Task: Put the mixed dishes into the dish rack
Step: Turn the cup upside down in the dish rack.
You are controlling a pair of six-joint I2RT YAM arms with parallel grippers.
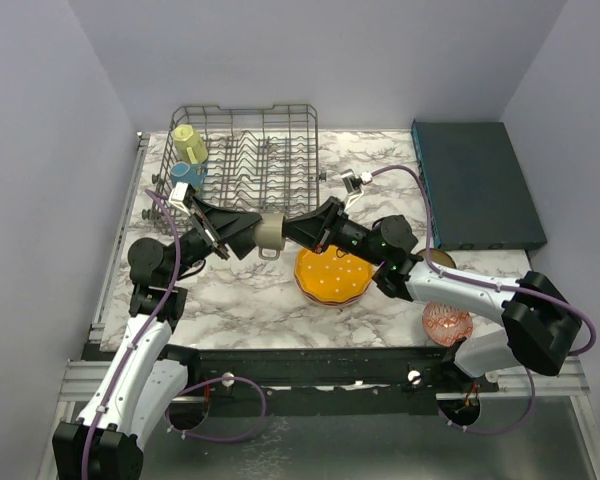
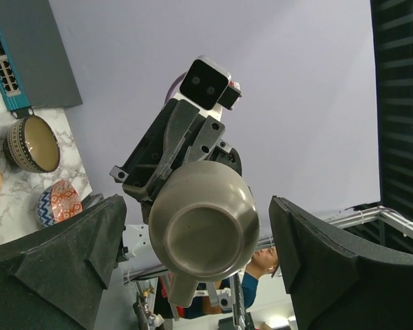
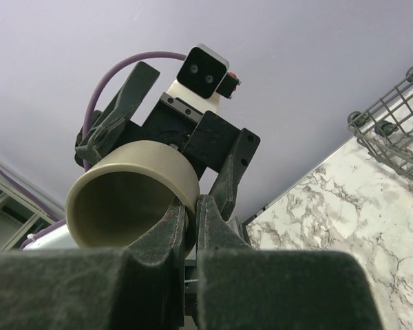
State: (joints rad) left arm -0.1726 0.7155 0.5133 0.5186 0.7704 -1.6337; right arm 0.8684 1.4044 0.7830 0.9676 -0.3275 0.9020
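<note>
A grey-olive mug (image 1: pixel 270 233) hangs in the air in front of the dish rack (image 1: pixel 250 150), between both arms. My right gripper (image 1: pixel 286 232) is shut on the mug's rim (image 3: pixel 193 196), one finger inside the wall and one outside. My left gripper (image 1: pixel 242 234) is open, and its fingers (image 2: pixel 62 268) stand either side of the mug's base (image 2: pixel 205 223) with a gap on both sides. A yellow mug (image 1: pixel 190 143) and a blue mug (image 1: pixel 192 172) sit in the rack's left end. On the table lie an orange dotted plate (image 1: pixel 333 275), a red-patterned bowl (image 1: pixel 447 323) and a black-and-white patterned bowl (image 1: pixel 439 258).
A flat dark teal box (image 1: pixel 475 185) lies at the back right. The rack's corner (image 3: pixel 392 127) shows to the right of my right gripper. Walls close in the table on the left, back and right.
</note>
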